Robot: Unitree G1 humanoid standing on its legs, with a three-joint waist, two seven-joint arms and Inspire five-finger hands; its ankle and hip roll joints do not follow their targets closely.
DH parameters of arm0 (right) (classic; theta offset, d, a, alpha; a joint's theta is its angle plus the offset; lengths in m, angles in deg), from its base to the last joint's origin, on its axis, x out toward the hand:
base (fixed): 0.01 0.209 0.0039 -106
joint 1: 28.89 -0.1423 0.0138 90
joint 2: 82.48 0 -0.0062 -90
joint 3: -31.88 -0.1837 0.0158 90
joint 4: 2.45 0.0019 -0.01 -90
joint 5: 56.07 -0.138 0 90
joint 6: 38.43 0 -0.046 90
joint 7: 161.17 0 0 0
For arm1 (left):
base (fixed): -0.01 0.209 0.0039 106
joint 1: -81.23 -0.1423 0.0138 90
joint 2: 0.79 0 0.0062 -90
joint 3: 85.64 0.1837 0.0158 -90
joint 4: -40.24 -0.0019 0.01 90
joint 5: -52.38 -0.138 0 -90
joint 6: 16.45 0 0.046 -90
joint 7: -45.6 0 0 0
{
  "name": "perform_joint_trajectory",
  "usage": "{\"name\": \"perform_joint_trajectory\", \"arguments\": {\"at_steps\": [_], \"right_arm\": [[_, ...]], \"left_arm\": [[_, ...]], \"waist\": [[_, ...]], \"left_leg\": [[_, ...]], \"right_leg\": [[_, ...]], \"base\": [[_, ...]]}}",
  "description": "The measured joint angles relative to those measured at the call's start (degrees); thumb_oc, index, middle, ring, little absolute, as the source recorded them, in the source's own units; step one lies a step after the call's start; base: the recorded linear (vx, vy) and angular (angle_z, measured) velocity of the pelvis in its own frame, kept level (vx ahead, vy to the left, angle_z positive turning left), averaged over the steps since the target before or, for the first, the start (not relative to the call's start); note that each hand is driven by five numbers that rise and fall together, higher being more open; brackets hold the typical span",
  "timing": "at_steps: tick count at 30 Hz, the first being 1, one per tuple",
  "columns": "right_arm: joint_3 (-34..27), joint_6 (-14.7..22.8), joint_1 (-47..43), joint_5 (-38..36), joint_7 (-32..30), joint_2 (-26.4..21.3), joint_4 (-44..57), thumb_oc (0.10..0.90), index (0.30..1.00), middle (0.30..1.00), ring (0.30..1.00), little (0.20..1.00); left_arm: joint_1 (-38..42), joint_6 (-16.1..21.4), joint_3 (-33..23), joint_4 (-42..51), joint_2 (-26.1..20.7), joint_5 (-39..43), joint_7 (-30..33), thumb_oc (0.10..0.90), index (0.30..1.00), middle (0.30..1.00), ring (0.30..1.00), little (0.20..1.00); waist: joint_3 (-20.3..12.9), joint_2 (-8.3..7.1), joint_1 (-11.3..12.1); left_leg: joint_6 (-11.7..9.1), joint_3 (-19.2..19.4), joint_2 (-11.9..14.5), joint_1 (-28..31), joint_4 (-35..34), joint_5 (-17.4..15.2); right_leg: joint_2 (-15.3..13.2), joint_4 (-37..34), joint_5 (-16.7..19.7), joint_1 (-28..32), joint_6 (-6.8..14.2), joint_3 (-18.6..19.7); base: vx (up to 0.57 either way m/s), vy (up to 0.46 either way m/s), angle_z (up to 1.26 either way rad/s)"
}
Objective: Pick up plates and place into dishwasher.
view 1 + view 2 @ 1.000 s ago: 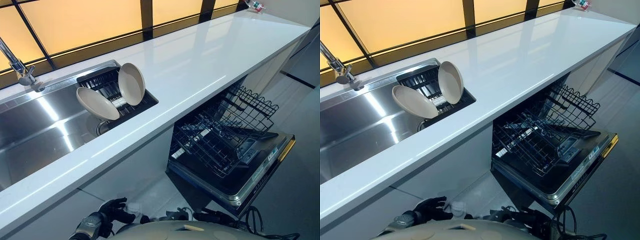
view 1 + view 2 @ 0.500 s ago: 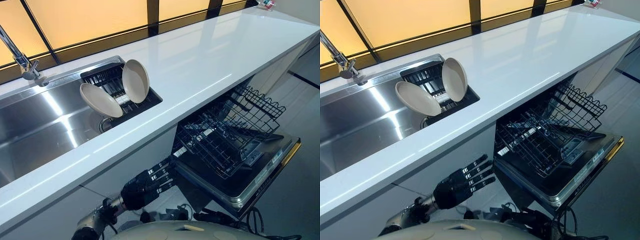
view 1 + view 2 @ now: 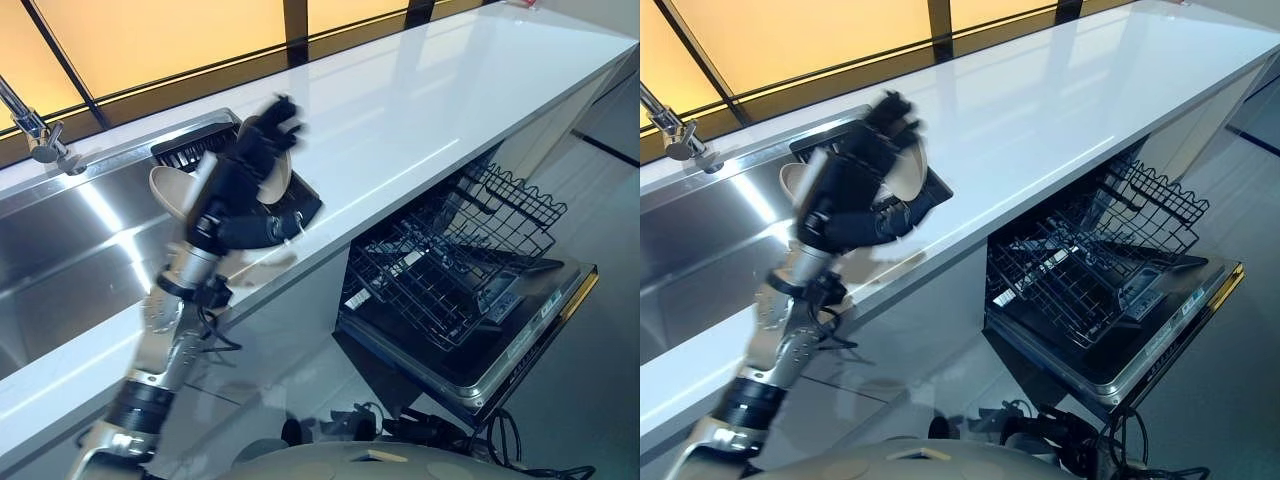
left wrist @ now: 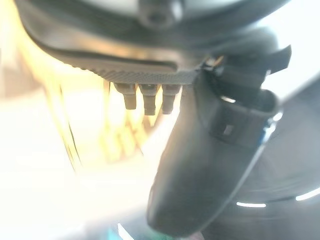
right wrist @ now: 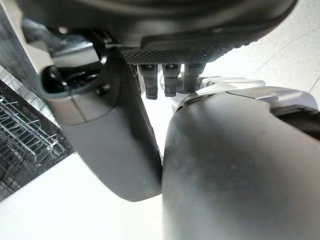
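The left robot hand (image 3: 250,165), fingers spread wide and empty, hovers over two beige round plates (image 3: 168,187) racked by the sink; it should pinch one rim squarely

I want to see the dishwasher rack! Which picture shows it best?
The right eye view: the whole black wire rack sits pulled out over the open dishwasher door. The left eye view shows nearly the same. The right wrist view catches a corner of it.
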Motion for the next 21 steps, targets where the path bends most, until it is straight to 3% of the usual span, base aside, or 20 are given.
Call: {"name": "perform_joint_trajectory", "arguments": {"at_steps": [2,6,10,13,21], "right_arm": [[0.00,0.60,0.35,-0.09,-0.14,0.04,-0.15,0.800,0.900,0.900,0.900,0.900],[0.03,0.73,0.78,-0.02,-0.60,0.58,-0.46,0.800,0.900,0.900,0.900,0.900],[0.21,0.73,0.83,0.02,-0.86,0.94,-0.83,0.800,0.900,0.900,0.900,0.900],[0.23,0.51,0.98,0.03,-1.16,0.93,-1.12,0.800,0.900,0.900,0.900,0.900],[1.45,-1.26,1.26,0.11,-1.77,-0.18,-0.23,0.800,0.900,0.900,0.900,0.900]], "left_arm": [[0.00,-1.69,-4.38,1.03,-2.10,-11.46,10.73,0.800,0.900,0.900,0.900,0.900],[0.05,-9.17,-9.03,3.71,-8.19,-21.99,18.63,0.800,0.900,0.900,0.900,0.900],[0.00,-16.80,-9.98,3.26,-13.70,-27.30,19.28,0.800,0.900,0.900,0.900,0.900],[-0.21,-19.76,-10.03,0.92,-18.31,-30.40,19.01,0.800,0.900,0.900,0.900,0.900],[-3.38,-20.99,-10.10,-7.04,-25.54,-33.51,14.20,0.800,0.900,0.900,0.900,0.900]], "waist": [[-0.05,-0.09,0.71],[-0.52,-0.44,1.80],[-1.05,-0.61,1.93],[-2.00,-0.31,1.85],[-3.69,1.05,1.76]], "left_leg": [[0.45,-0.64,-0.12,-0.30,0.01,0.36],[0.46,-0.81,-0.22,-0.19,0.28,0.50],[0.26,-0.84,-0.15,-0.23,0.10,0.64],[-0.21,-0.82,-0.10,-0.39,0.02,0.35],[0.02,-0.90,-0.08,-0.32,0.02,0.59]], "right_leg": [[-0.08,0.00,-0.24,0.04,0.12,0.04],[-0.15,0.00,-0.64,0.45,0.40,0.05],[-0.09,0.00,-0.95,0.70,0.34,0.17],[-0.04,0.00,-1.05,0.70,0.20,0.29],[-0.03,0.00,-1.04,0.77,0.18,0.25]], "base": [[0.04,-0.014,0.18],[0.02,-0.001,0.15],[0.01,0.005,0.07],[0.00,0.000,0.00],[0.00,0.000,0.00]]}}
